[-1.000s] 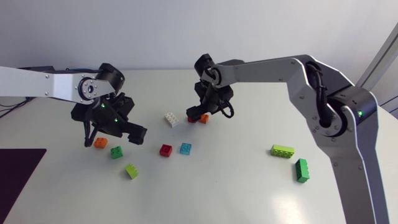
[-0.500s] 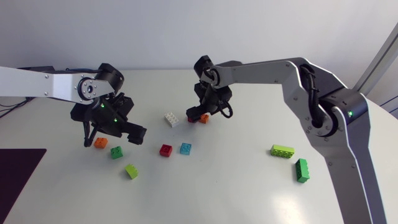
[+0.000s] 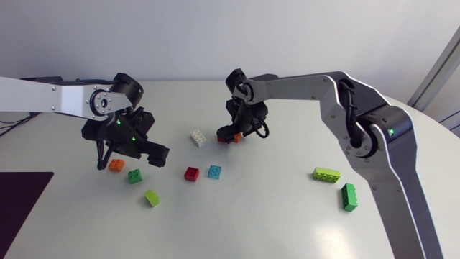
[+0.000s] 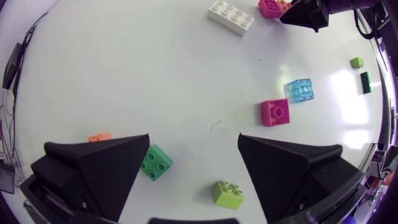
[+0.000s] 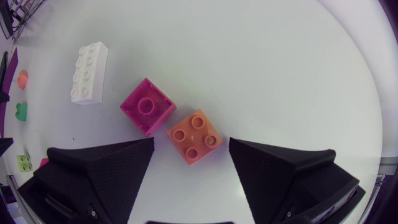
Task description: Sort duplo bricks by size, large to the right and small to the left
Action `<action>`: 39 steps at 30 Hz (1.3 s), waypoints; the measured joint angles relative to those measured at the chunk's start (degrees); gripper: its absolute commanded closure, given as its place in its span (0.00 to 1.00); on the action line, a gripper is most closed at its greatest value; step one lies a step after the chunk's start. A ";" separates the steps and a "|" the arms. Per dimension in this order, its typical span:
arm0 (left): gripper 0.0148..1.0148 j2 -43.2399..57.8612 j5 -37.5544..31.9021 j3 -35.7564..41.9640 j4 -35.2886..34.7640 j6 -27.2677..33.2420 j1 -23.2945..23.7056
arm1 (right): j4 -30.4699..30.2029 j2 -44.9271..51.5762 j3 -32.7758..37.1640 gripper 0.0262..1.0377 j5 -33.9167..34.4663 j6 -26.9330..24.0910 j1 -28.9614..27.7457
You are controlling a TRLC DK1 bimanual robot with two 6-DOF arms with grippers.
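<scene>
- Two arms reach over the white table (image 3: 273, 216), the left one from 9 o'clock and the right one from 3 o'clock in the head view.
- The left gripper (image 3: 129, 156) hangs above the table with its fingers spread wide and nothing between them.
- A small green brick (image 4: 156, 162) sits just beside one of its fingers, with a small orange brick (image 4: 99, 136) half hidden behind the same finger.
- A small lime brick (image 4: 227, 193) lies under the gap between the fingers.
- The right gripper (image 5: 191, 147) is low over the middle of the table, its fingers apart and touching nothing.
- An orange square brick (image 5: 194, 135) lies just ahead of it, one corner reaching into the gap between the fingertips.
- A pink brick (image 5: 147, 106) sits close beside that orange one, and a long white brick (image 5: 89, 73) lies a little beyond it.
- In the head view, a red brick (image 3: 191, 173) sits near the middle, with a pale blue brick (image 3: 214, 171) just beside it at 3 o'clock.
- From the red brick, the white brick is at 12 o'clock, the small green brick at 9 o'clock and the small lime brick at 8 o'clock.
- Two long bricks lie well apart from the rest, towards 3 o'clock of the table: a long lime brick (image 3: 326, 174), and a dark green brick (image 3: 348, 196) near it at 4 o'clock.
</scene>
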 measured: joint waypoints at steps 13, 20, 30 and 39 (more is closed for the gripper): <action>0.03 0.00 0.00 0.00 0.02 0.00 0.00 | 0.94 -0.37 -0.87 0.95 -1.57 0.00 -0.35; 0.03 0.00 0.00 -0.48 0.24 0.00 -0.02 | 1.81 -6.40 -10.64 0.98 -1.55 0.00 -0.92; 0.03 -0.96 0.00 -1.62 0.39 -0.04 -0.68 | 4.81 -22.99 -32.52 0.98 -1.57 -1.36 0.85; 0.03 -3.54 0.00 -2.82 0.39 -0.04 -1.46 | 3.41 -27.36 -34.56 0.90 -2.93 -1.33 16.61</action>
